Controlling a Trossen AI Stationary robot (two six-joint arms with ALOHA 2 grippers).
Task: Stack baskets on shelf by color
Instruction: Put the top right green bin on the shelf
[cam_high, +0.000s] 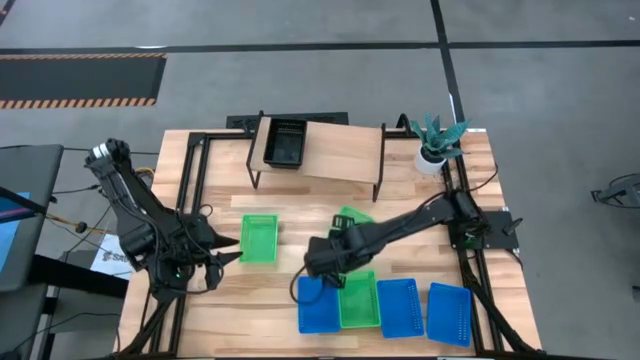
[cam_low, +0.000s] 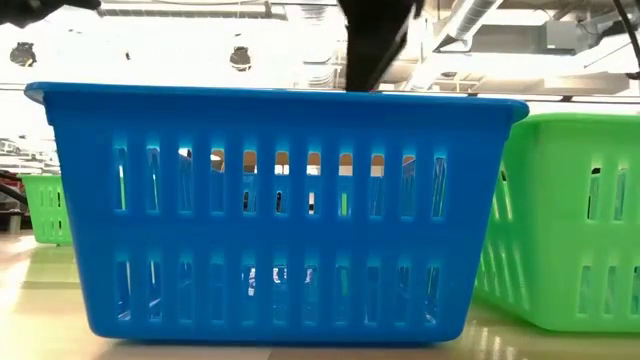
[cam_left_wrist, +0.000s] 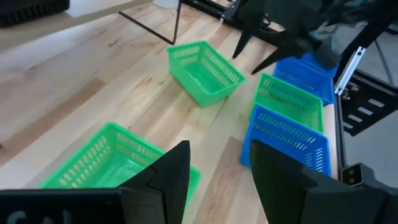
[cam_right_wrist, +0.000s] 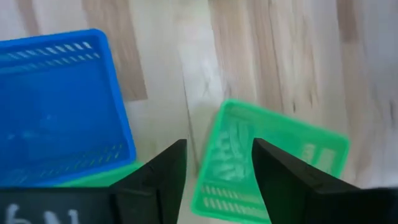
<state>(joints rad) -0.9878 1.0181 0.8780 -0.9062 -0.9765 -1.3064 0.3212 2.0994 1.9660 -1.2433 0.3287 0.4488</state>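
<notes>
The shelf (cam_high: 340, 152) stands at the table's far side with one black basket (cam_high: 285, 143) on its left end. A green basket (cam_high: 260, 238) rests on the table, left of centre. A second green one (cam_high: 352, 215) is partly hidden under my right arm. Along the near edge stand a blue basket (cam_high: 318, 305), a green one (cam_high: 358, 300) and two more blue ones (cam_high: 400, 307) (cam_high: 448, 313). My right gripper (cam_right_wrist: 217, 162) hangs open above the table near the leftmost blue basket (cam_right_wrist: 59, 106), holding nothing. My left gripper (cam_left_wrist: 217, 168) is open beside the green basket (cam_left_wrist: 118, 158).
A potted plant (cam_high: 437, 140) stands at the far right corner beside the shelf. Black frame rails (cam_high: 190, 190) run along the table's left and right sides. In the low view the blue basket (cam_low: 280, 210) fills the foreground, with a green one (cam_low: 570, 220) to its right.
</notes>
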